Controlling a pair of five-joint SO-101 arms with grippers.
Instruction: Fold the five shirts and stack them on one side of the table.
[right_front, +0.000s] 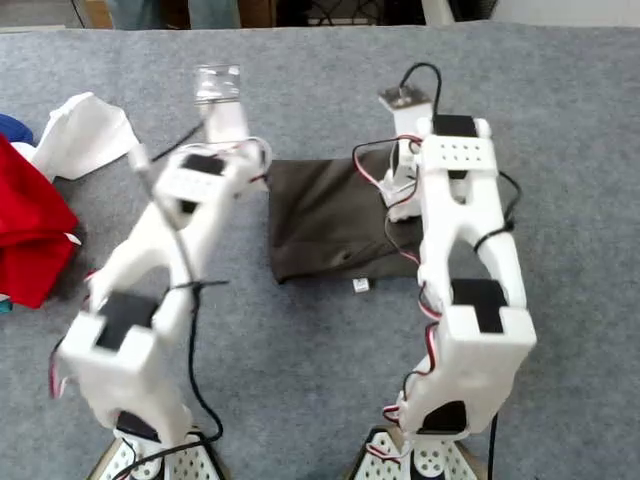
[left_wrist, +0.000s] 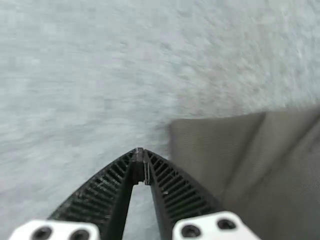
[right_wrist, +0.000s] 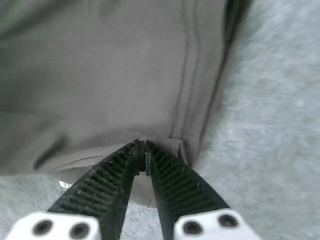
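Progress: we see one dark shirt (right_front: 325, 220) part-folded mid-table, no stack yet | red shirt (right_front: 30, 235) and white shirt (right_front: 85, 135) left, unfolded | left gripper (left_wrist: 139, 167) closed beside it | right gripper (right_wrist: 145, 155) closed at its edge

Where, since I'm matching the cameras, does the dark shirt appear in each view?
High view: dark shirt, folded, in the middle of the grey table cover.
Left wrist view: its corner beside the tips of the left gripper.
Right wrist view: spread just beyond the right gripper.
Shared landmark: the grey table cover along the shirt's edge.
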